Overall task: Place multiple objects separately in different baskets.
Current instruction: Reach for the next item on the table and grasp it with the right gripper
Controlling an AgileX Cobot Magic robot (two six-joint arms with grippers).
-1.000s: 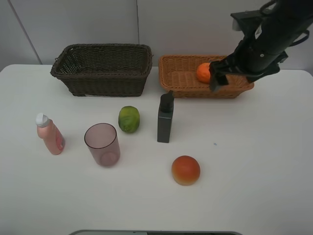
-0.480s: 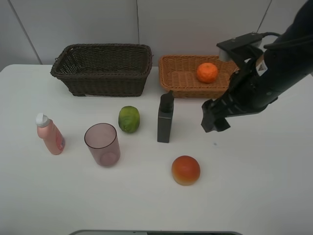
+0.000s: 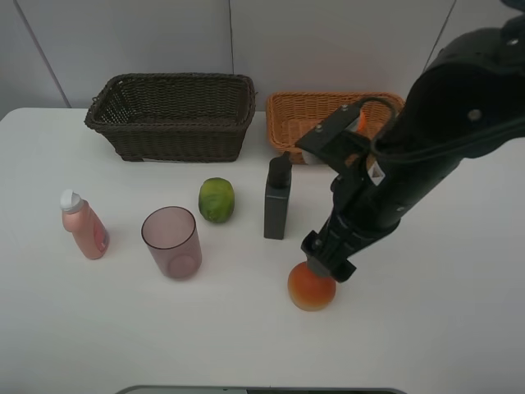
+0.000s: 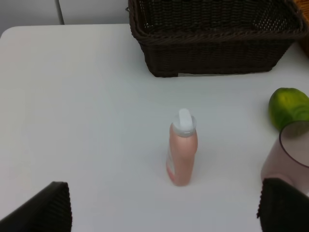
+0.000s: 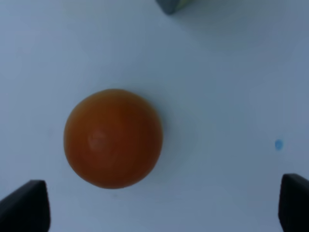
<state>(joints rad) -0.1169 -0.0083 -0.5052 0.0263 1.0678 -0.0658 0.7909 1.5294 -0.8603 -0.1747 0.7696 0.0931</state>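
My right gripper (image 3: 326, 261) hangs open just above the red-orange round fruit (image 3: 312, 287), which lies between its wide-spread fingers in the right wrist view (image 5: 113, 137). My left gripper (image 4: 166, 207) is open over bare table, short of the upright pink bottle (image 4: 183, 152). The mauve cup (image 3: 171, 241), green fruit (image 3: 216, 199) and dark grey bottle (image 3: 277, 198) stand mid-table. Behind them are the dark brown basket (image 3: 172, 115) and the orange-tan basket (image 3: 291, 123). A sliver of the mandarin (image 3: 361, 123) shows in the tan basket behind my right arm.
The white table (image 3: 443, 328) runs wide to the front and right. A small blue speck (image 5: 278, 144) marks the table near the fruit. The grey bottle's corner (image 5: 171, 5) sits just beyond the fruit in the right wrist view.
My right arm has left the tan basket, where the mandarin stays, and swung forward and down over the red-orange fruit. The other items have not moved.
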